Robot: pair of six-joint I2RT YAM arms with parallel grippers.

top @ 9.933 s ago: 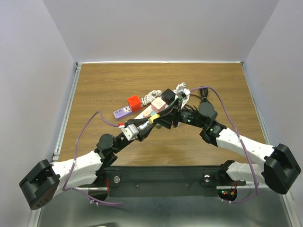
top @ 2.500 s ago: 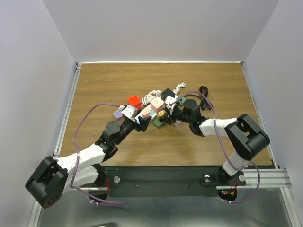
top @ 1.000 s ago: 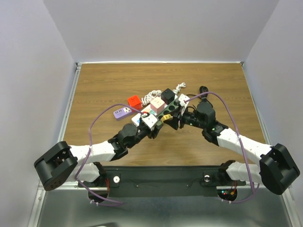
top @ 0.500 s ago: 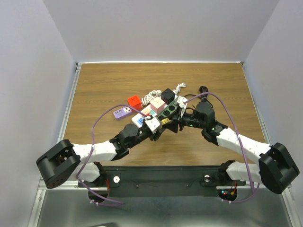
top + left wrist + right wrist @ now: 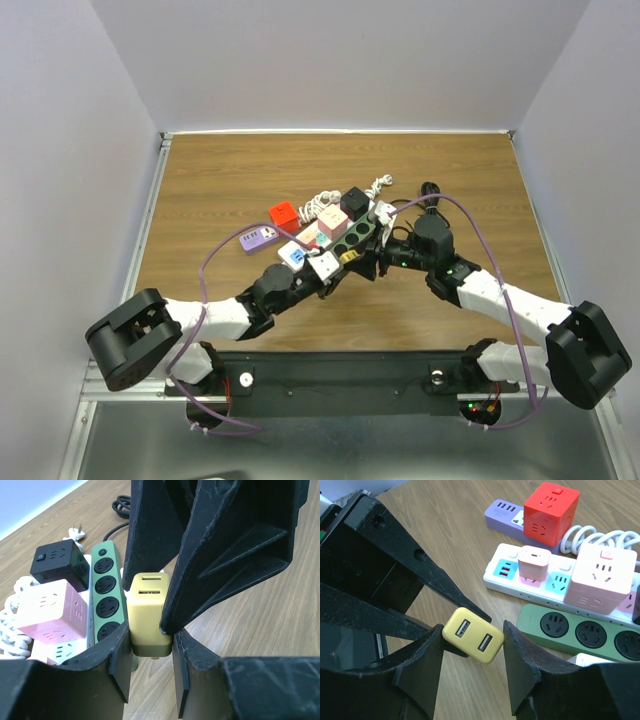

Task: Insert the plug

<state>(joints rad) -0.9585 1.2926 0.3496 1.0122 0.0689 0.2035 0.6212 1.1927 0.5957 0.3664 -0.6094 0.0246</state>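
The plug is a yellow two-port USB charger (image 5: 347, 256). It hangs well above the table between both grippers. In the left wrist view the plug (image 5: 147, 612) sits between the pads of my left gripper (image 5: 150, 636), which press both its sides. In the right wrist view the plug (image 5: 473, 634) lies between the fingers of my right gripper (image 5: 473, 629), which touch its corners. From above, my left gripper (image 5: 333, 266) and my right gripper (image 5: 362, 258) meet nose to nose. The green power strip (image 5: 356, 232) (image 5: 106, 592) (image 5: 580, 630) lies just beyond the plug.
A white strip (image 5: 540, 575) carries a pink adapter. A pink cube (image 5: 602, 577), a red cube (image 5: 283, 214), a purple strip (image 5: 258, 238) and a black cube (image 5: 353, 203) crowd the table's middle. A coiled white cord and a black cable (image 5: 125, 505) lie behind.
My left gripper has moved right and a little nearer to meet the right gripper at the plug. In the last half second almost nothing has moved.
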